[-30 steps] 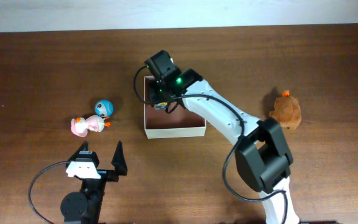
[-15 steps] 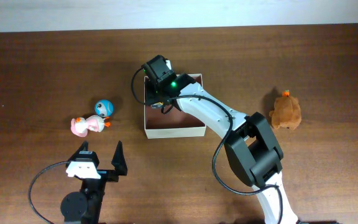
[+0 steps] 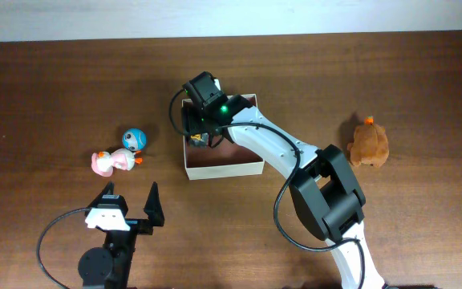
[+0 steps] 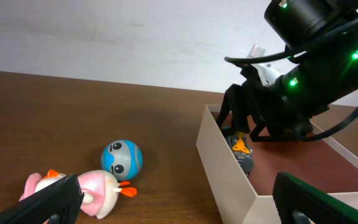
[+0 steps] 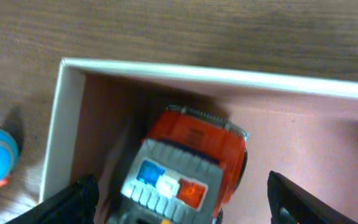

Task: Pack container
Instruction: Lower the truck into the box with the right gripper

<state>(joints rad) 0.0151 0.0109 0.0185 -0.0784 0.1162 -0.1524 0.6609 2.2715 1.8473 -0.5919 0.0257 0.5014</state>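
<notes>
The container (image 3: 227, 169) is a shallow cream box with a pink-brown inside, standing at mid-table. My right gripper (image 3: 201, 127) hangs over its left part, open. Below it, an orange and grey toy car (image 5: 191, 158) lies inside the container (image 5: 229, 78) against the left wall, with a gap to each finger of the right gripper (image 5: 182, 202). The left wrist view shows the car (image 4: 242, 152) low behind the container wall (image 4: 225, 162). My left gripper (image 3: 131, 195) stays open near the front edge, holding nothing.
A blue ball-shaped toy (image 3: 135, 140) and a pink duck toy (image 3: 112, 161) lie left of the container. They sit just ahead of the left gripper (image 4: 176, 205). A brown plush animal (image 3: 369, 143) rests at the right.
The right gripper shifted slightly left over the container, then its jaws spread wide, letting go of the toy car. The left arm has not moved.
</notes>
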